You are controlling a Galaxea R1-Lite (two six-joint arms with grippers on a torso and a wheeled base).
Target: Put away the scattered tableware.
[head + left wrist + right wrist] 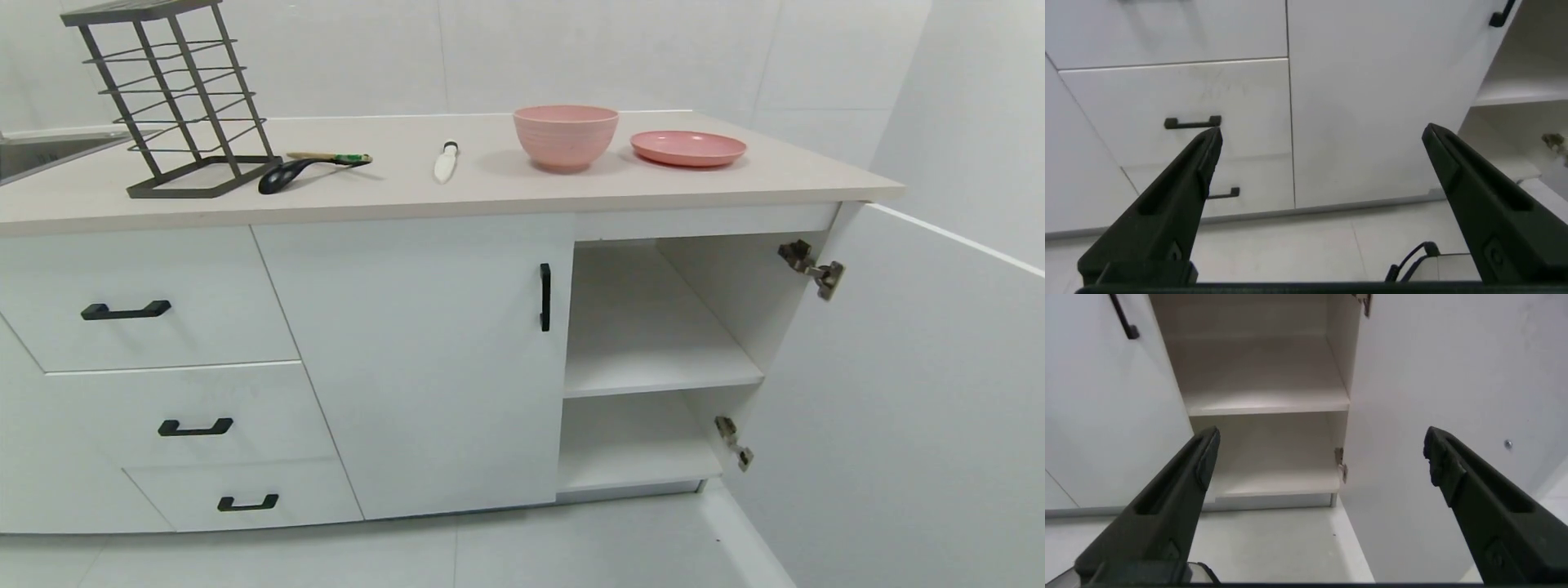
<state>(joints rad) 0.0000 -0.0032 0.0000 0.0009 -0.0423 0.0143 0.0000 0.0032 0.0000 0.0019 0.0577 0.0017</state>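
On the beige countertop (408, 200) stand a pink bowl (565, 135) and, to its right, a flat pink plate (687, 148). A white-handled knife (446, 161) lies left of the bowl. Further left, a black spoon (286, 174) and a wooden-handled tool (331, 157) rest beside a black wire rack (175, 98). My left gripper (1319, 139) is open, held low in front of the drawers (1192, 122). My right gripper (1319, 441) is open too, facing the open cabinet's shelves (1261, 396). Neither holds anything.
The cabinet's right door (914, 392) swings wide open toward me; two bare shelves (653, 359) lie inside. The left door (424, 359) is closed. Three drawers (155, 310) with black handles sit at the left. A sink (41, 151) shows at the far left.
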